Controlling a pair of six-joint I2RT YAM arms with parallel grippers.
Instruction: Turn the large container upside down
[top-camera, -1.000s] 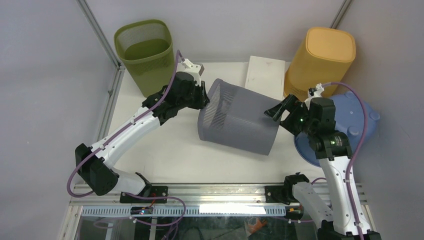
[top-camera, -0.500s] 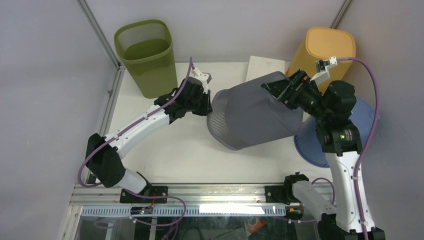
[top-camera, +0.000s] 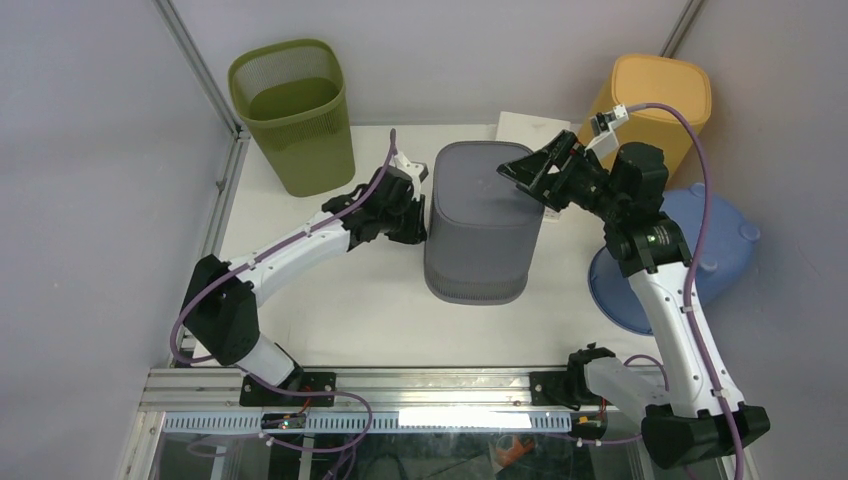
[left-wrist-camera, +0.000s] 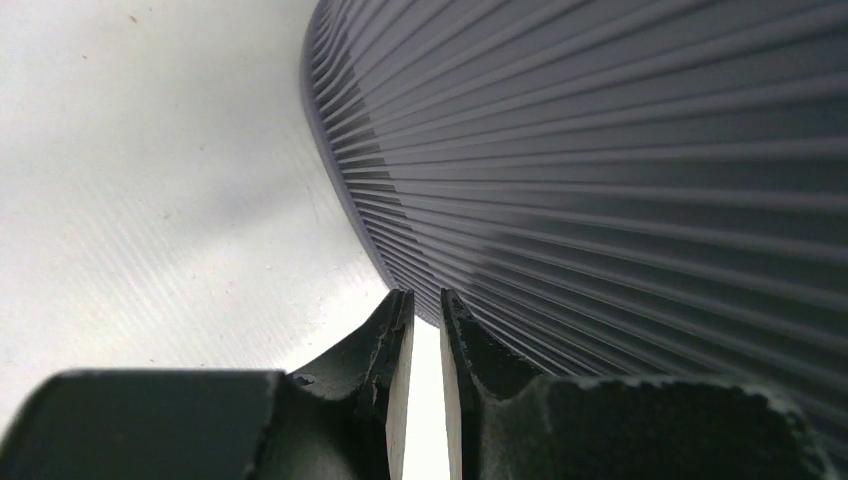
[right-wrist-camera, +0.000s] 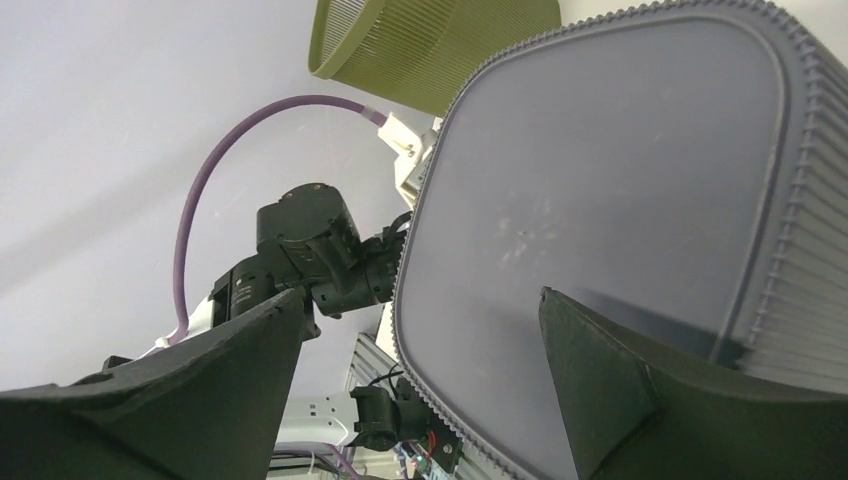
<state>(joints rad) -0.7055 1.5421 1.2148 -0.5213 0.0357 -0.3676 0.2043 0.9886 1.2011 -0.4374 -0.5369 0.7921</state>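
Note:
The large container (top-camera: 478, 240) is a grey ribbed bin that stands with its flat base up and its rim down on the white table (top-camera: 330, 300). My left gripper (top-camera: 420, 215) is at the bin's left side, low by the rim. In the left wrist view the ribbed wall (left-wrist-camera: 620, 150) fills the right, and the left gripper (left-wrist-camera: 422, 295) is nearly shut on nothing beside it with only a thin slit between its fingers. My right gripper (top-camera: 528, 180) hovers open over the right edge of the base. In the right wrist view the right gripper (right-wrist-camera: 420, 300) spans the base (right-wrist-camera: 600, 190) without touching it.
A green mesh bin (top-camera: 290, 110) stands at the back left. A yellow container (top-camera: 645, 110) stands upside down at the back right, with a white box (top-camera: 530, 140) beside it. A blue basin (top-camera: 710, 260) lies at the right edge, behind my right arm.
The grey bin went from lying on its side, through a raised tilt, to base up on the table. The right arm swung back and inward with it; the right gripper rose above its base.

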